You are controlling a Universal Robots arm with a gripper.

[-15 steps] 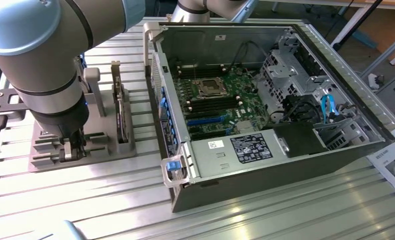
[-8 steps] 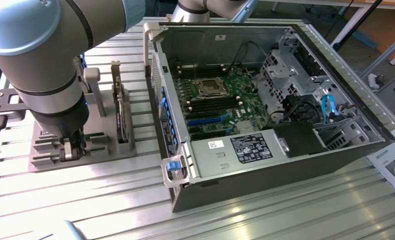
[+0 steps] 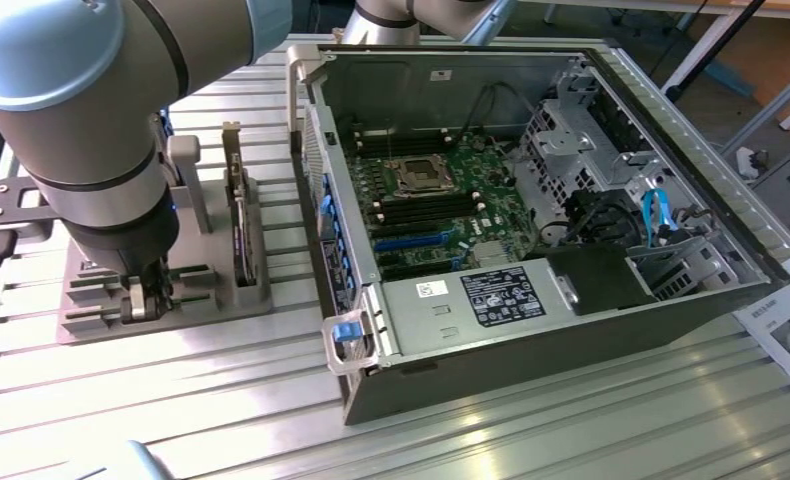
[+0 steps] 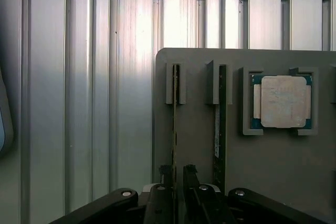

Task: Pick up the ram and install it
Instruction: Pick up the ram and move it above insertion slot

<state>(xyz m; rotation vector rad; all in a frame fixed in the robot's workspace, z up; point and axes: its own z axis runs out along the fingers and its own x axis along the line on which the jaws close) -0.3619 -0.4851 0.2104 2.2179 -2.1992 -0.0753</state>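
Observation:
The ram (image 4: 175,119), a thin green stick seen edge-on, stands in a slot of the grey holder (image 4: 262,171). My gripper (image 4: 178,179) sits over its middle with one finger on each side, closed in on the stick. A second stick like it (image 4: 220,124) stands in the neighbouring slot. In the exterior view my gripper (image 3: 142,300) is lowered onto the holder (image 3: 222,300), left of the open computer case (image 3: 502,330). Inside the case lies the motherboard (image 3: 435,200).
A square silver CPU (image 4: 282,102) rests in the holder's pocket beside the sticks. A dark expansion card (image 3: 242,230) stands on edge on the holder, close to my arm. The table is ribbed aluminium (image 3: 168,400). The case wall (image 3: 318,180) rises between holder and motherboard.

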